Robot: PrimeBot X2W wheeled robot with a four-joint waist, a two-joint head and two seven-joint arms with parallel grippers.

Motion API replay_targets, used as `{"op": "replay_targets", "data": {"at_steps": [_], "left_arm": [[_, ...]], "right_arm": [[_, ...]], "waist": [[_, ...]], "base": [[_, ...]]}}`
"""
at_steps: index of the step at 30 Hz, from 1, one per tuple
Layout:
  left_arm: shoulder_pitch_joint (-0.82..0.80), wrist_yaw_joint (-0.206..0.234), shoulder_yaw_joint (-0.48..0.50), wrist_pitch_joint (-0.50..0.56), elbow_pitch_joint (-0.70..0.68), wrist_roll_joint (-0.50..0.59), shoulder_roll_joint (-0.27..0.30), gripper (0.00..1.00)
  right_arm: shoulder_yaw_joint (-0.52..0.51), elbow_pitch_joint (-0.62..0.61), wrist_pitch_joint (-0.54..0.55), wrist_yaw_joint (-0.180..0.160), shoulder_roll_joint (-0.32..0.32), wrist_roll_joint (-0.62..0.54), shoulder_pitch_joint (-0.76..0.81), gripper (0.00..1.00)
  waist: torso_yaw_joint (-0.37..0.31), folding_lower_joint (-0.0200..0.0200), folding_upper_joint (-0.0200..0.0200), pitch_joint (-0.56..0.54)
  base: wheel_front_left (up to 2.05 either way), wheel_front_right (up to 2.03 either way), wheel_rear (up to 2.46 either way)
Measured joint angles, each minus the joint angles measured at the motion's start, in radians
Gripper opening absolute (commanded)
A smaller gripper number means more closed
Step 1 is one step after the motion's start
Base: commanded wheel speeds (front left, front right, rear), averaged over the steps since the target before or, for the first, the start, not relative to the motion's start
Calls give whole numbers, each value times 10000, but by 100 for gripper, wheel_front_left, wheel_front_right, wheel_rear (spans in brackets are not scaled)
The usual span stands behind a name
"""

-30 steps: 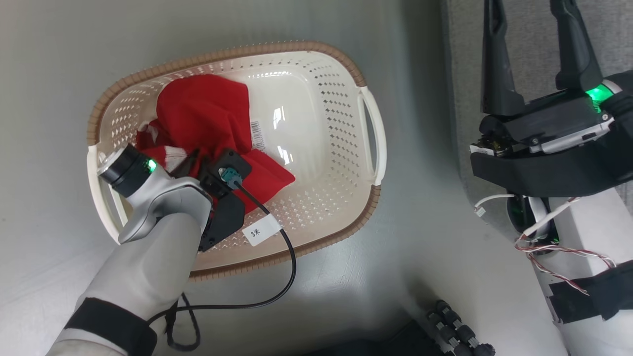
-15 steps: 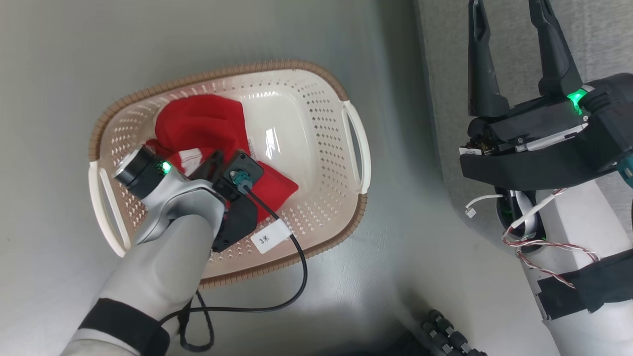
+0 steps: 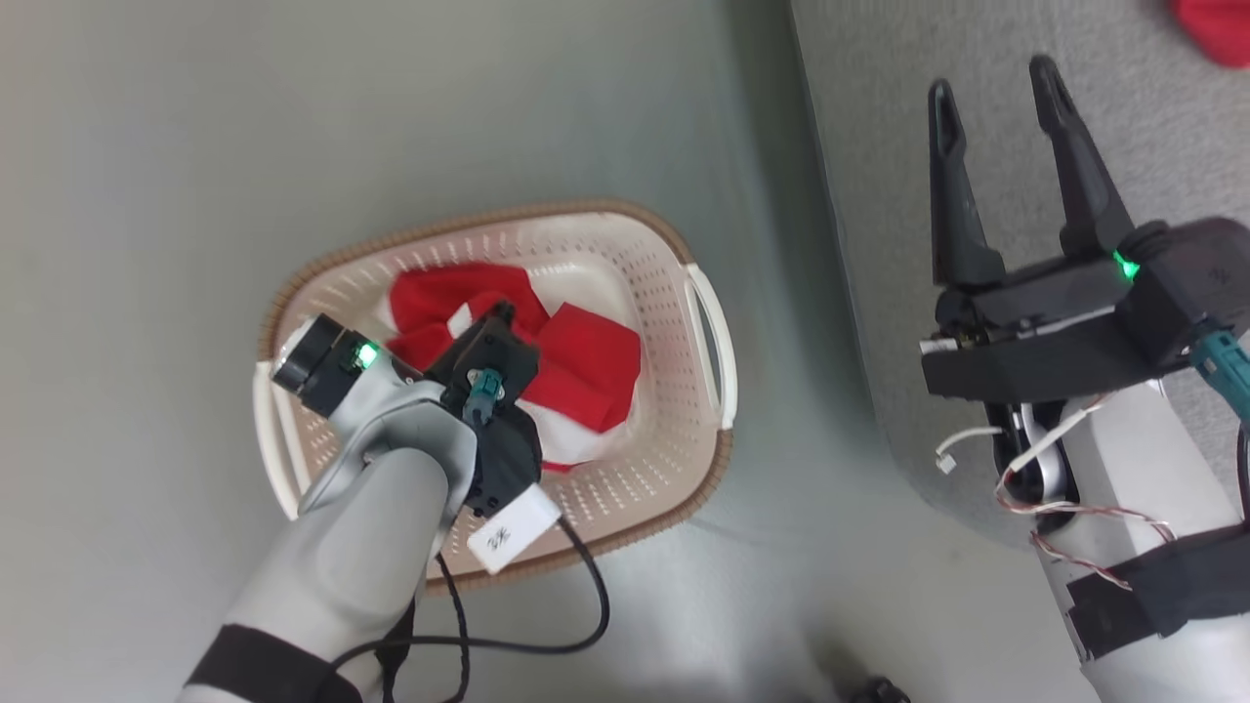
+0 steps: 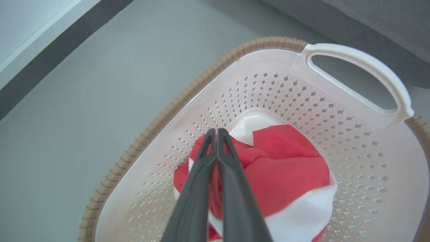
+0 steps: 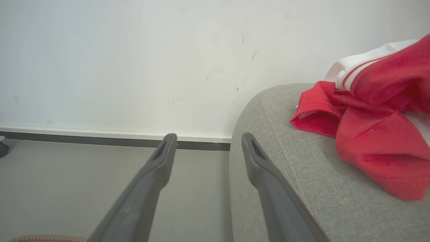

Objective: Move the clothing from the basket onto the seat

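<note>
Smooth grey floor (image 3: 195,146), open room round oval perforated basket (image 3: 635,488) with brown woven rim. Inside lay crumpled red-and-white garment (image 3: 586,356). Over it, left gripper (image 4: 215,132), fingers pressed together; couldn't tell if cloth was caught. Nearby, right gripper (image 3: 991,76) spread, empty, above rounded edge of grey fabric seat (image 3: 879,146); second garment (image 5: 376,141) lay there.

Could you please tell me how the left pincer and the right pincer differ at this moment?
The left pincer is shut, apparently pinching the red garment; the right pincer is spread open and holds nothing. The left pincer reaches down into the basket; the right pincer hovers over the seat's edge. Both have two long dark fingers.
</note>
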Motion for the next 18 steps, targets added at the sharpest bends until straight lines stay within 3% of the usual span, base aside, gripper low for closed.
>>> {"op": "replay_targets", "data": {"at_steps": [9,11,12,15,16,18], "left_arm": [[824,-169,176,-953,-571,-811,-48,0],[1046,-171,86,-1012,-890,-1229,-40,13],[1159,-173,31,-1016,-1068,-1358,-42,31],[1435,-173,-142,-1089,-1498,-1808,-46,36],[1507,-171,-194,-1091,-1616,-1887,-46,44],[1652,-167,-263,-1104,-1825,-2034,-46,49]], "right_arm": [[-153,380,0,132,-56,-17,530,100],[-161,502,0,167,-54,-29,620,100],[-171,529,0,176,-52,-31,665,100],[-205,637,0,221,-50,-38,803,100],[-209,667,0,221,-50,-44,847,100],[-240,738,2,224,-46,-81,986,100]], "waist": [[426,0,-1,-1124],[512,0,-1,-1386],[550,0,0,-1516],[649,-1,0,-1914],[677,0,0,-2047],[725,-1,0,-2316]], "base": [[0,0,0],[0,0,0],[0,0,0],[0,0,0],[0,0,0],[0,0,0]]}}
